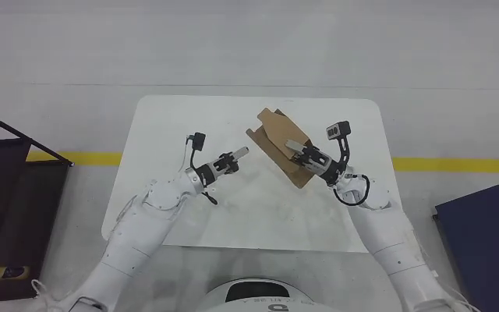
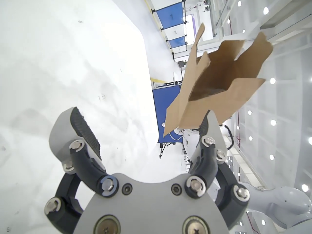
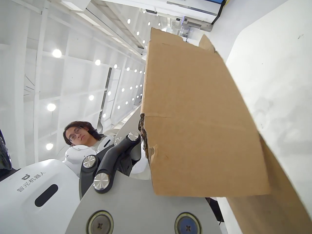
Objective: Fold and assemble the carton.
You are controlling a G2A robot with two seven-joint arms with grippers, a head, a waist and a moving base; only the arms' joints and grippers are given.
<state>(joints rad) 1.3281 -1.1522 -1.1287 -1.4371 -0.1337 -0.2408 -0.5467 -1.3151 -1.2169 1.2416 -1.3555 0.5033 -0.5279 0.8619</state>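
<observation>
While the left gripper [image 1: 234,158] hangs over the white table [image 1: 168,129] with its fingers [image 2: 84,132] spread wide and nothing between them, the right gripper [image 1: 300,150] is clamped on the nearer part of the brown carton [image 1: 274,134], which looks to be held clear of the tabletop. Seen from above, the carton's long axis runs on a slant, from the right gripper's grasp close to the robot away toward the table's far edge and leftward. That puts the carton to the right of the left gripper, close but apart, with bare table between them. From the left wrist, the carton [image 2: 246,91] shows its open mouth and splayed flaps turned toward that gripper [image 2: 146,120]. Judging by this, the free left arm is the one placed to press a flap in, coming across from the left; the far flaps seem beyond the right gripper's reach
</observation>
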